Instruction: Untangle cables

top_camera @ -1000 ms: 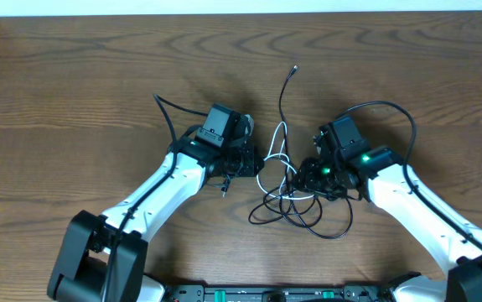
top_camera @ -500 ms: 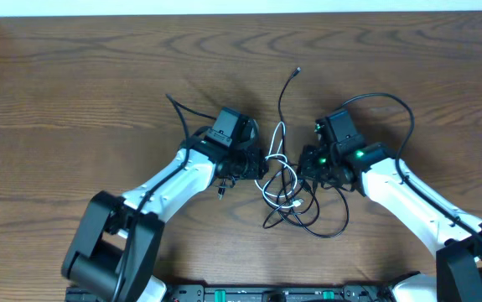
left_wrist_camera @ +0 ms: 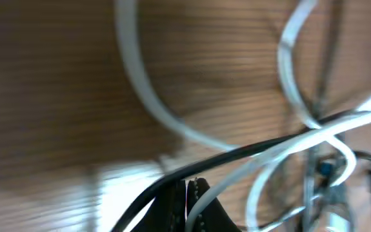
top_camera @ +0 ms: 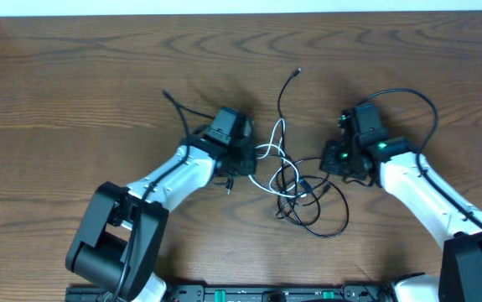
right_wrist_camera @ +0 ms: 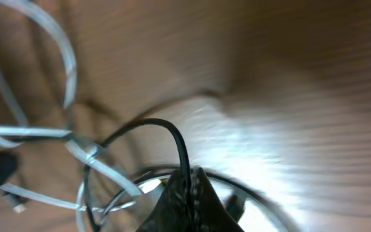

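Both cords lie knotted together near the middle of the worktop (top_camera: pixel 73 84), between the two arms. The white cord (top_camera: pixel 270 149) makes small tight loops at the heart of the knot. The black cord (top_camera: pixel 342 220) sweeps a wider loop toward the front edge and sends one loose tail with a small plug (top_camera: pixel 298 72) toward the back edge.

The left end effector (top_camera: pixel 245 161) is closed tight at the left side of the knot. In its wrist view the white cord comes out from right at the fingertips, so it appears to be pinching that one. The black cord crosses so close there that it may be touching too. The right end effector (top_camera: pixel 335 162) is also fully closed, and the black cord runs straight into its tips.

These cords should weigh next to nothing and bend freely, yet the loops hold their curve, which suggests a springy jacket that will coil back when let go. The smooth, thin jacket may slip through a loose pinch, so a firm grip is called for. The crossings will probably snag when pulled, so a slow, steady pull apart looks safer than a jerk. The best places to hold are probably the bare runs just outside the knot, as now. The plug ends are small and could strain at the joint.
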You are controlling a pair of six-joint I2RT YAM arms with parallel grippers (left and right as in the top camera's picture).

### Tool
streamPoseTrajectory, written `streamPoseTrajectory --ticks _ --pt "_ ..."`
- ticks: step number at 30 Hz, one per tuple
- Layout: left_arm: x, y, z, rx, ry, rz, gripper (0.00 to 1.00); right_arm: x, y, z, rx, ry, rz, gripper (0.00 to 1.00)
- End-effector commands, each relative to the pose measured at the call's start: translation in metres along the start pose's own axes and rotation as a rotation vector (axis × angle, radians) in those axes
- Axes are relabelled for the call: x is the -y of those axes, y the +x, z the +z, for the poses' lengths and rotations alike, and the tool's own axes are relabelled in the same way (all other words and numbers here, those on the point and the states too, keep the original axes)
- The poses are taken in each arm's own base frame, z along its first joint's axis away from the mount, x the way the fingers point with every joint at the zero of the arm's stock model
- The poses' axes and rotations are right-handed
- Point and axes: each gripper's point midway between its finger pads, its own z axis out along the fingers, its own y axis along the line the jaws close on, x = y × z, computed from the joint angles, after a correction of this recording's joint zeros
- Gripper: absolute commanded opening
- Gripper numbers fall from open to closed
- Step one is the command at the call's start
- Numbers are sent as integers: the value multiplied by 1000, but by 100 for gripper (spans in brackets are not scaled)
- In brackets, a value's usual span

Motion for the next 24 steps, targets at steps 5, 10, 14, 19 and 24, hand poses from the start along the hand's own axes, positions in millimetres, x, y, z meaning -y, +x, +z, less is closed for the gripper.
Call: streamPoseTrajectory --ticks 5,10,14,19,24 --pt "-77 -47 -61 173 -94 -159 7 77 -46 -18 127 173 54 1" --pt "-112 -80 -125 375 -90 -262 7 110 -60 -28 163 199 156 1" --pt "-141 -94 -178 538 -97 -380 7 138 -70 -37 200 215 241 1" --pt "-153 -96 -201 607 -88 -459 8 158 -74 -44 221 229 300 1" --pt "-122 -100 -199 571 103 -460 7 151 -75 -44 206 133 321 1"
